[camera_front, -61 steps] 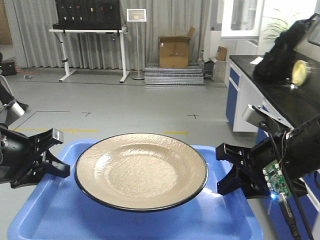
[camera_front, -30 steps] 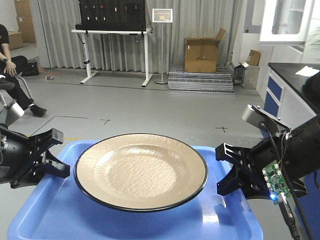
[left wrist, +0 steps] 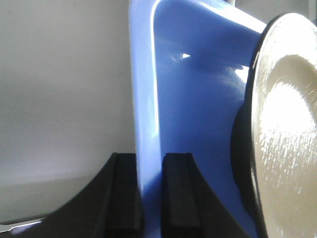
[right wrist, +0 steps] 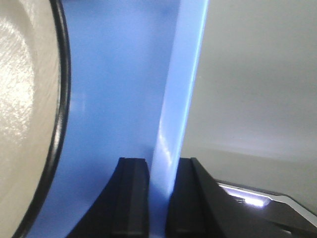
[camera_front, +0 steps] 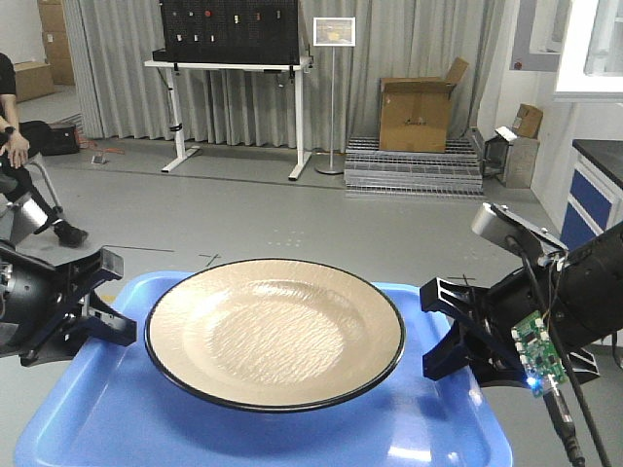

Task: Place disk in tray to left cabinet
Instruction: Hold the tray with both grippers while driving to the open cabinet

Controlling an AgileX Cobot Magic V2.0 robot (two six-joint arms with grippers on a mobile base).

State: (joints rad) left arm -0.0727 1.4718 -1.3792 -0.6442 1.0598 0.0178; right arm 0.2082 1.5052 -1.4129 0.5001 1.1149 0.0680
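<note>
While both grippers are clamped on the tray, your hold is on its thin side rims. The left gripper has its two black fingers closed either side of the left rim, and the right gripper pinches the right rim the same way. The tray hangs between them above the floor, roughly level. The disk lies loose in the tray's middle, nearly filling it, with nothing gripping it. Treat it as glossy, hard and breakable: it would likely slide on the smooth plastic if you tilt or jerk, and the rim may flex under the pinch. Take hold of the tray only, with both sides level. The cabinet shows at the right edge of the front view; a seated person is at the far left.
</note>
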